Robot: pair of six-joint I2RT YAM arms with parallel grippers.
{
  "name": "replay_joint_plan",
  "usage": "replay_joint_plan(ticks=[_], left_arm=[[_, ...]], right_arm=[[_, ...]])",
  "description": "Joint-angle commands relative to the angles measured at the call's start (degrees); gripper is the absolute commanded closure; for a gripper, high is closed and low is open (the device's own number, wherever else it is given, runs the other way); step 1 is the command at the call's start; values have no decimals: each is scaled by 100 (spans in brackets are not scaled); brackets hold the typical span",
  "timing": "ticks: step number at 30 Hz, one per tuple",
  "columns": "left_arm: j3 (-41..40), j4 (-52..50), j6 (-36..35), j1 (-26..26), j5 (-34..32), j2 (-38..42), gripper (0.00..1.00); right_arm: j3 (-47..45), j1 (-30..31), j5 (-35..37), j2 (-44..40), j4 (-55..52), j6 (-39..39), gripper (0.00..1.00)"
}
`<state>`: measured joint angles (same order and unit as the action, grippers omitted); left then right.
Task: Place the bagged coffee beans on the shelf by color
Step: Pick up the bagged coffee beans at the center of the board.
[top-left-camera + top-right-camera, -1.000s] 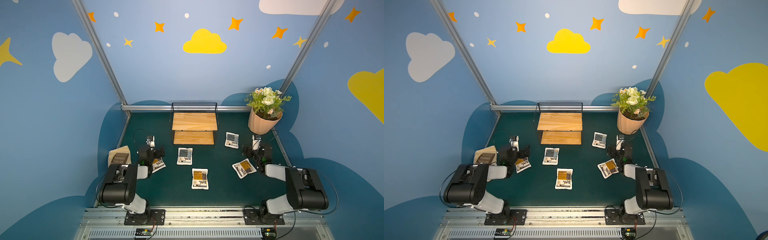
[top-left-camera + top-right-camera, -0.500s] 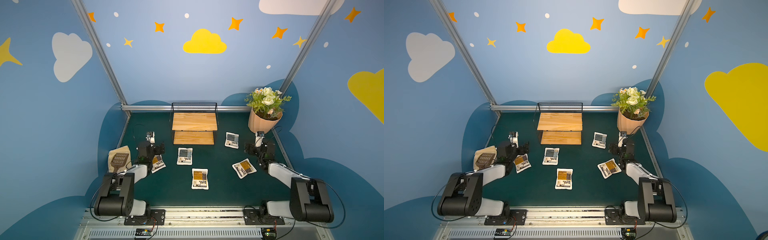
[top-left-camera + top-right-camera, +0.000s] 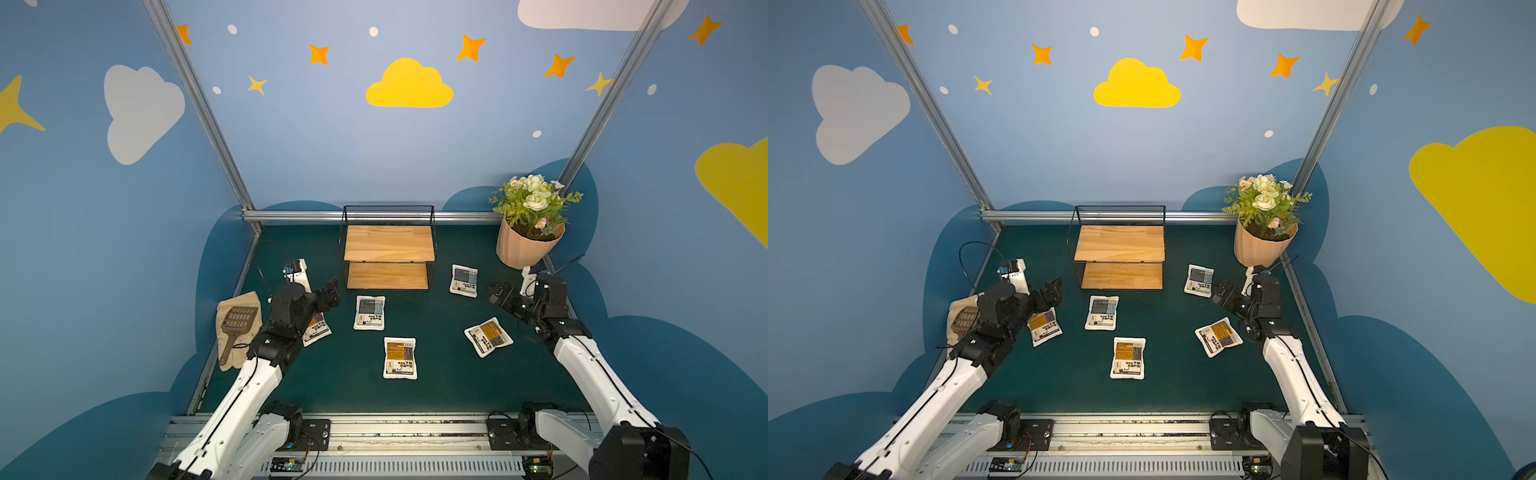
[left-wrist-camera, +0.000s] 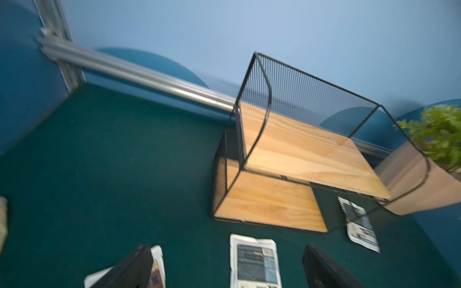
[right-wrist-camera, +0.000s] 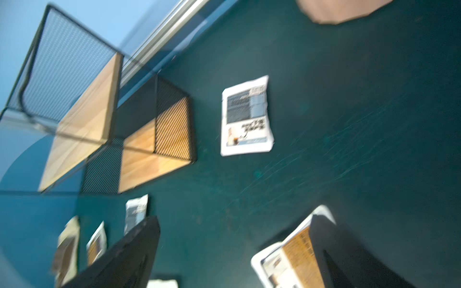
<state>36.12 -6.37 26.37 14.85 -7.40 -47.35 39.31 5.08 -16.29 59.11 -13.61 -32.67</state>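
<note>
Black-wire two-tier shelf with wooden boards (image 3: 388, 249): far edge of green table (image 3: 449, 386), bare | five flat white coffee-bean pouches (image 3: 400, 357), three orange-labelled, two grey-blue: scattered before it | left end effector (image 3: 328, 294), right end effector (image 3: 496, 293): jaws wide, empty, apparently poised for first picks.

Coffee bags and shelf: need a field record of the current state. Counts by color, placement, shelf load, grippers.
shelf: both boards bare
orange bags: three, flat on the mat
grey-blue bags: two, flat on the mat, one before the shelf, one beside it toward the flower pot
left gripper: open, empty, above the mat beside an orange bag
right gripper: open, empty, near the grey-blue bag beside the shelf
other: cloth with tool at the mat's left edge
</note>
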Motion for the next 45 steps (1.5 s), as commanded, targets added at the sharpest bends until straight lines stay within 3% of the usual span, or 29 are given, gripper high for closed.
replay_joint_plan(ticks=[1, 3, 7, 12, 17, 31, 39, 45], left_arm=[[-125, -1331, 1303, 336, 863, 188, 0], [-225, -1438, 1619, 677, 1227, 117, 0], [-161, -1723, 1792, 1511, 1221, -355, 0], [25, -1876, 1927, 2239, 862, -1160, 0], [36, -1154, 2167, 2645, 1078, -1820, 0], [333, 475, 2633, 2768, 1634, -3104, 0], [936, 734, 2698, 2793, 1952, -4024, 0], [656, 930, 2750, 2804, 1777, -4078, 0]], right_arm=[[-34, 603, -1093, -106, -748, -461, 2], [-276, 1150, -1318, -136, -647, -845, 2], [-689, 2165, -1396, -198, -162, -1609, 2], [-860, 3490, -832, -32, 194, -2154, 2], [-1087, 4361, -321, 399, 719, -2527, 2], [-1780, 4889, -58, 1026, 2049, -3041, 13], [-1990, 4899, -49, 1274, 2470, -3194, 15], [-2002, 4891, -16, 1330, 2458, -3283, 20]])
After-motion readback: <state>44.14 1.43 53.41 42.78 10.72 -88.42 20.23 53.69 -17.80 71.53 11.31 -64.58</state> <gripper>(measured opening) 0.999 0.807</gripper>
